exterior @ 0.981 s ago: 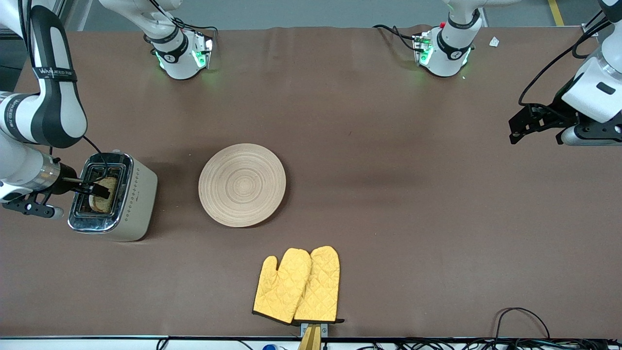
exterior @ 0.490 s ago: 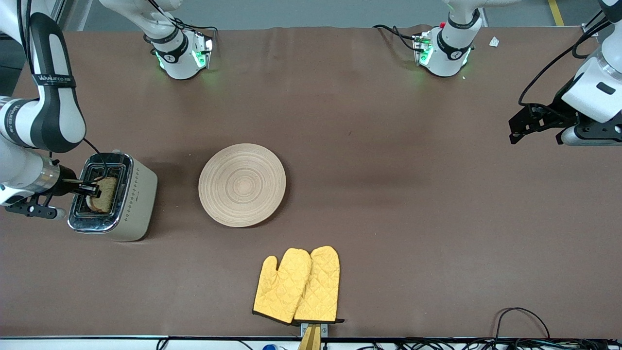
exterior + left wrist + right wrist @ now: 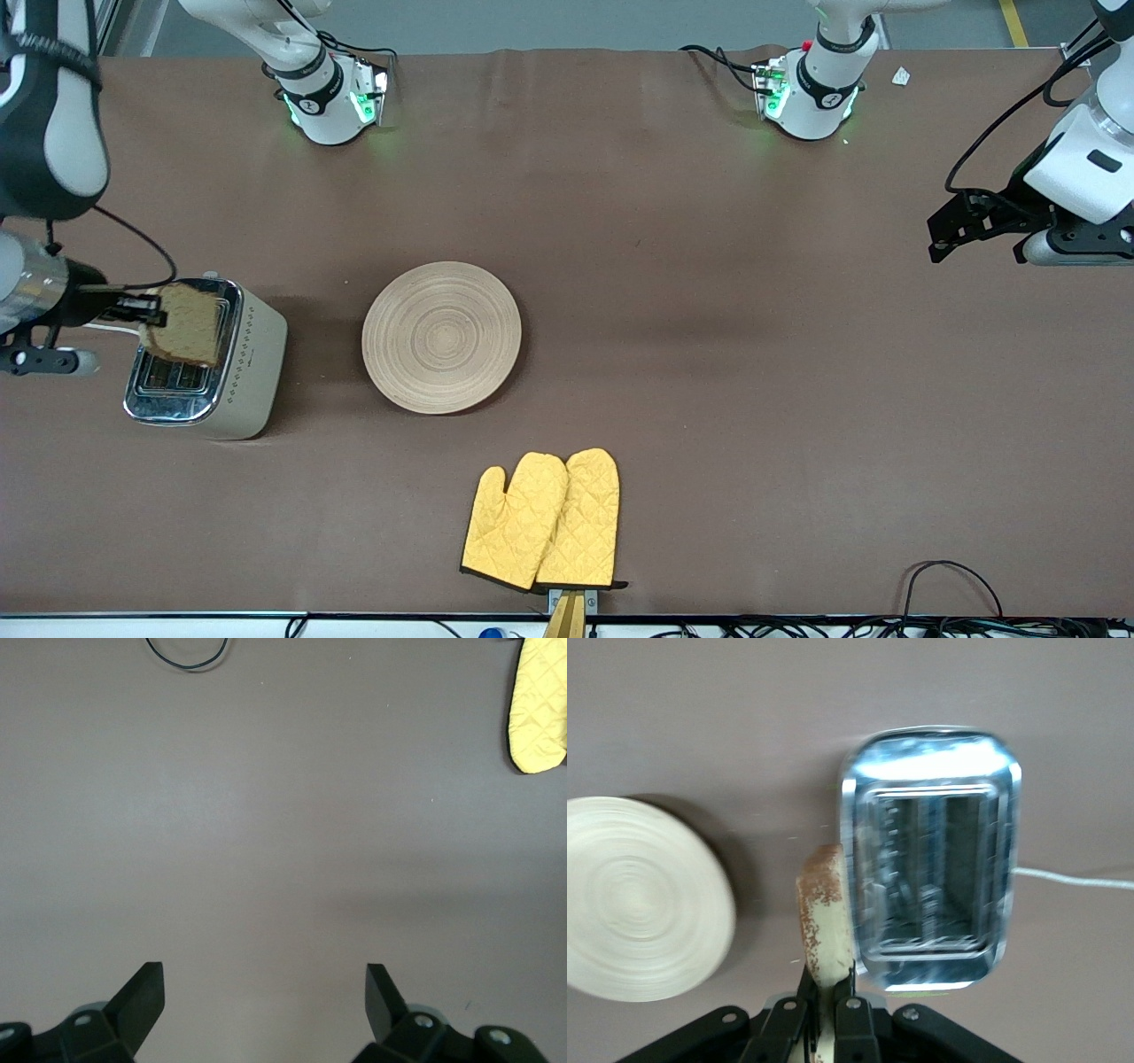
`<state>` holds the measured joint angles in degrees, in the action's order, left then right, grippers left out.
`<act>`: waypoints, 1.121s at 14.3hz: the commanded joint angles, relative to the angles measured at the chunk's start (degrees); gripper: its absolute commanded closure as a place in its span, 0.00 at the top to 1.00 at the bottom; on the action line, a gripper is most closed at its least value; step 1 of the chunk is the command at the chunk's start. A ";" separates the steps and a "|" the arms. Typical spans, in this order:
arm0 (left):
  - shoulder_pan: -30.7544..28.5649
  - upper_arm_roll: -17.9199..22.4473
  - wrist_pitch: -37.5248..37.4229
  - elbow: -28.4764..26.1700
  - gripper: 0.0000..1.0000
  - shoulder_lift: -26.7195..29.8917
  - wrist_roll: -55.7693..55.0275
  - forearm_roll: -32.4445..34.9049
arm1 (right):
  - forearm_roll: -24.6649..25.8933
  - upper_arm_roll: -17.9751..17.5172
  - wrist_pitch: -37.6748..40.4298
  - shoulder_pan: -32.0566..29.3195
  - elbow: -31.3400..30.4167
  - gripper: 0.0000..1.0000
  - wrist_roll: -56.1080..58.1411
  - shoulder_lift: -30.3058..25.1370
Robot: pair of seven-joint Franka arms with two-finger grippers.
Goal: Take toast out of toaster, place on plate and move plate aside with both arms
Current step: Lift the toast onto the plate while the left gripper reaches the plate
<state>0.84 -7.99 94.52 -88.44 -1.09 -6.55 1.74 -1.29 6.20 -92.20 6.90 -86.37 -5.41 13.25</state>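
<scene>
My right gripper [image 3: 140,310] is shut on the toast [image 3: 188,324], a brown wholegrain slice held up over the toaster [image 3: 235,363]. In the right wrist view the toast [image 3: 826,917] stands edge-on between my fingers, left of the toaster's slots [image 3: 930,868]. The round tan wooden plate [image 3: 441,337] lies on the table beside the toaster, toward the left arm's end; it also shows in the right wrist view [image 3: 638,899]. My left gripper [image 3: 952,226] is open and empty and waits over the table at the left arm's end; its view shows bare table between its fingers [image 3: 142,997].
A pair of yellow oven mitts [image 3: 542,521] lies nearer the front camera than the plate, and one mitt shows in the left wrist view [image 3: 538,704]. The arm bases [image 3: 332,97] stand along the table's farthest edge. Cables [image 3: 952,576] lie at the front edge.
My right gripper has risen and lifted the toast out of the toaster slot, up above the toaster. The left arm has not moved.
</scene>
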 commanded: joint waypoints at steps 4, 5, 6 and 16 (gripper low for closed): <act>-0.31 -0.01 -0.74 0.56 1.00 -0.58 1.01 -0.42 | -6.40 0.13 -10.86 12.07 -11.15 0.00 -8.56 0.21; -0.22 -0.01 -0.74 0.12 1.00 -1.02 1.01 -0.77 | -11.75 0.31 -13.33 12.08 -13.18 0.00 -9.26 0.11; -0.31 -0.01 -0.74 -0.49 1.00 -1.28 1.10 -1.12 | -16.24 0.31 -15.19 11.82 -14.42 0.00 -10.05 0.20; -2.26 -1.24 8.02 -5.25 1.00 -25.87 7.43 -42.83 | -32.81 0.39 -35.07 20.17 -28.32 0.01 -12.96 0.99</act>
<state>-3.40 -8.23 99.41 -95.16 -22.87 1.22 -35.43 -32.63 6.02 -126.05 27.39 -112.25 -18.70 15.60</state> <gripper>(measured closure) 0.000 0.930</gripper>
